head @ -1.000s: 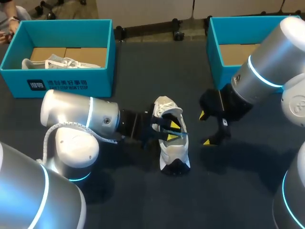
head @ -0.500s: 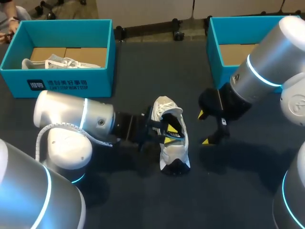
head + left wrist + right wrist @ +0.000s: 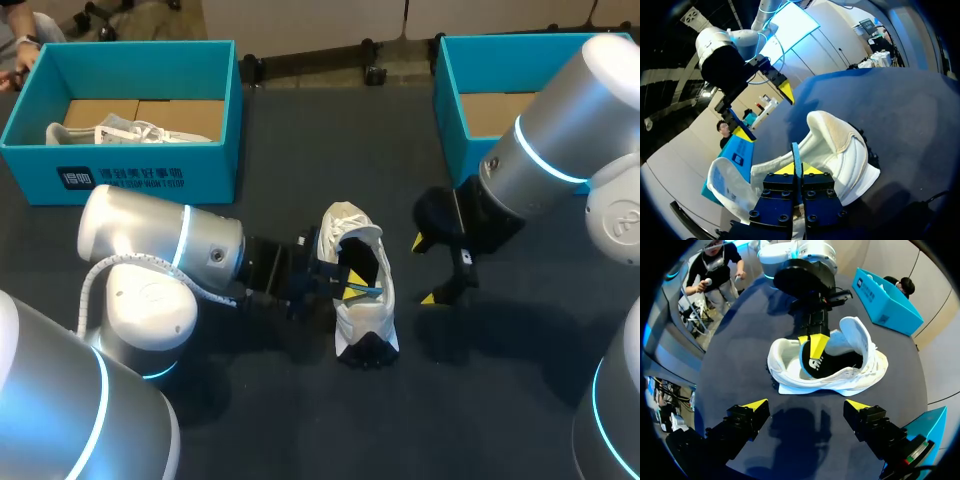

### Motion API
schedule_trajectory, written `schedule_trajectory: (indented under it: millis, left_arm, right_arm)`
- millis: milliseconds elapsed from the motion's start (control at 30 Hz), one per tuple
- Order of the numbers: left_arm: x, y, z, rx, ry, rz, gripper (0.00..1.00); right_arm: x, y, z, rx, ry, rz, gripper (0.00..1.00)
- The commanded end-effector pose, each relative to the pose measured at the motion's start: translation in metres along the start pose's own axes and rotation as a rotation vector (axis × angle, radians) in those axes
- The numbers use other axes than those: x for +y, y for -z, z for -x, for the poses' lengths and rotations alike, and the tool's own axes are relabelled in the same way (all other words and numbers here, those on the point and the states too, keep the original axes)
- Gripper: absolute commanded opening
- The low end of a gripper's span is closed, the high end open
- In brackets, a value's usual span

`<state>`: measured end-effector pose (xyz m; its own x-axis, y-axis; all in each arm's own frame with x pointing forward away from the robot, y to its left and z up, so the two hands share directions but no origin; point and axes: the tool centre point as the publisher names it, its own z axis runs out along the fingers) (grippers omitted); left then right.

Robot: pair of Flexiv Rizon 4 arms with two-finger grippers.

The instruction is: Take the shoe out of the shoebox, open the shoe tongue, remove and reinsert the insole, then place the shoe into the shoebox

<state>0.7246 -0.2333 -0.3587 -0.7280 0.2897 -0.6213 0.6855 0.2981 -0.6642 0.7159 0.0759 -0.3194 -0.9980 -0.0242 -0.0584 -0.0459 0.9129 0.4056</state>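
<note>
Left pincer (image 3: pixel 350 290) reaches into the white shoe (image 3: pixel 365 325) on the dark table (image 3: pixel 300 420) in the head view. The right pincer (image 3: pixel 424 270) hangs released just beside the shoe (a teal shoebox (image 3: pixel 450 140) stands behind it). Left wrist view: the 2 fingers are clenched on a thin, blue-edged insole (image 3: pixel 795 152). Right wrist view: the insole, black on top, sits in the shoe's opening.

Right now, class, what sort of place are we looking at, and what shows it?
Probably a robotics lab bench: a left claw pinching the insole in a white shoe, an open right claw beside it, and two teal shoeboxes on a dark table.
</note>
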Motion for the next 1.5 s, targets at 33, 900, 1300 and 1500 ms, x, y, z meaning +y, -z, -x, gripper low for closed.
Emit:
schedule_trajectory:
  millis: [33, 900, 1300, 1500]
  left_arm:
    - [-0.004, 0.002, 0.002, -0.006, 0.005, -0.004, 0.48]
    - [-0.034, 0.038, 0.034, -0.03, -0.033, -0.02, 0.45]
    - [-0.032, 0.02, 0.017, 0.01, 0.006, -0.028, 0.0]
    - [-0.035, 0.015, 0.016, 0.013, 0.014, -0.037, 0.0]
  right_arm:
    - [0.005, -0.005, 0.002, 0.002, 0.0, -0.005, 1.0]
    - [0.015, 0.005, -0.002, -0.024, -0.01, -0.005, 1.0]
    - [0.01, 0.007, -0.005, -0.028, -0.018, -0.007, 1.0]
    - [0.009, 0.008, -0.006, -0.032, -0.021, -0.008, 1.0]
